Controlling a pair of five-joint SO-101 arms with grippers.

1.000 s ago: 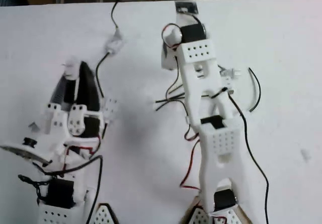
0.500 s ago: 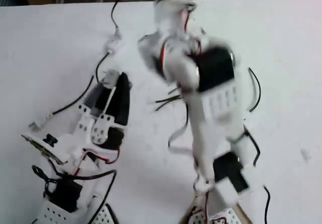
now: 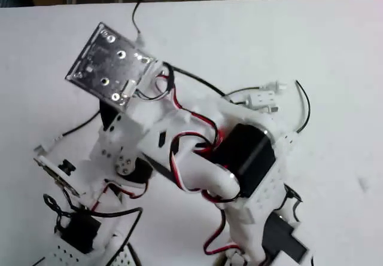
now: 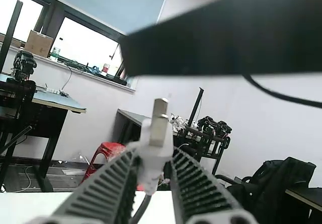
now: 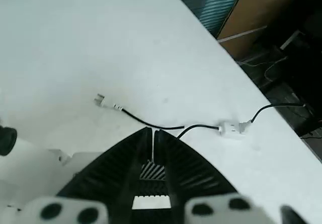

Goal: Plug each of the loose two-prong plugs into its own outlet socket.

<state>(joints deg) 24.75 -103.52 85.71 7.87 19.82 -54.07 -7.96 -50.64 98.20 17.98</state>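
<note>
The white table (image 3: 335, 39) takes up most of the high view. Across it the right arm (image 3: 245, 158) lies slanted from its base at 5 o'clock toward 10 o'clock, ending in a bare metal plate (image 3: 111, 63) studded with screws. The left arm (image 3: 111, 149) sits at 7 o'clock, its front part hidden under the right arm.

In the left wrist view the left gripper (image 4: 153, 156) pinches a white two-prong plug (image 4: 158, 123) between its ribbed fingers (image 4: 118, 176). The plug stands upright, its metal blades toward 12 o'clock, lifted clear of the table, with a dark bar (image 4: 226, 38) crossing above it.

The right gripper (image 5: 152, 133) has its black fingers pressed together with nothing between them, hanging above the table.

Below it a second loose plug (image 5: 102, 101) lies flat on a black cable (image 5: 146, 122). Near the cable's other end, close to the table edge, rests a small white fitting (image 5: 230, 128).

In the high view, two more small white cable pieces (image 3: 261, 99) lie just beside each other at 2 o'clock; plug or socket cannot be told.
</note>
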